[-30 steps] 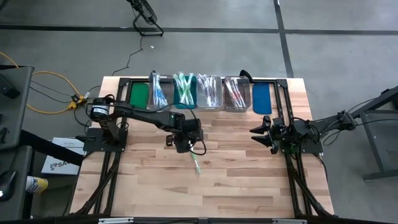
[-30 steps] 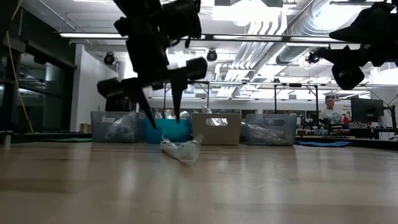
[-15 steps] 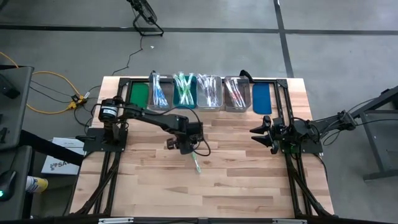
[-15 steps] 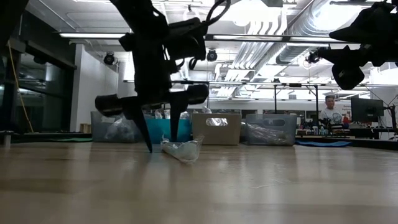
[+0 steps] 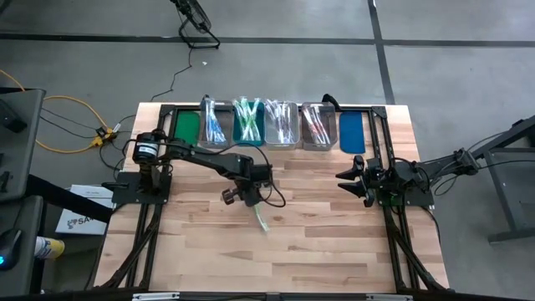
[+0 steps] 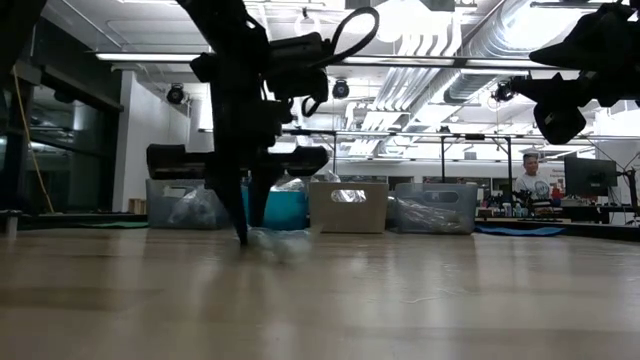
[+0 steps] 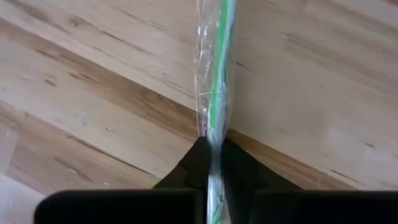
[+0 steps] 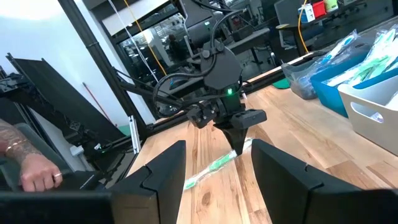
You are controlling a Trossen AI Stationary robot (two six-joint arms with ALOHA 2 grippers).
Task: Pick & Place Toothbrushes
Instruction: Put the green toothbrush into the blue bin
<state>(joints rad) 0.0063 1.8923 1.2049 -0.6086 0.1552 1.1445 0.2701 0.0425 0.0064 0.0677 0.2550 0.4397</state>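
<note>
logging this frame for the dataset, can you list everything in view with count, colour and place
wrapped toothbrush: one, green, on the table's middle, between the left gripper's fingers
bins of toothbrushes: four in a row, far edge
flat bins: green at the row's left end, blue at its right
table: one, light wood
person's hand: one, beyond the table
left gripper: shut on the wrapped toothbrush
right gripper: open, waiting at the right edge

Grey concrete floor (image 5: 468, 100), bright ceiling lights (image 6: 400, 20), exposed ducts (image 6: 470, 45).
</note>
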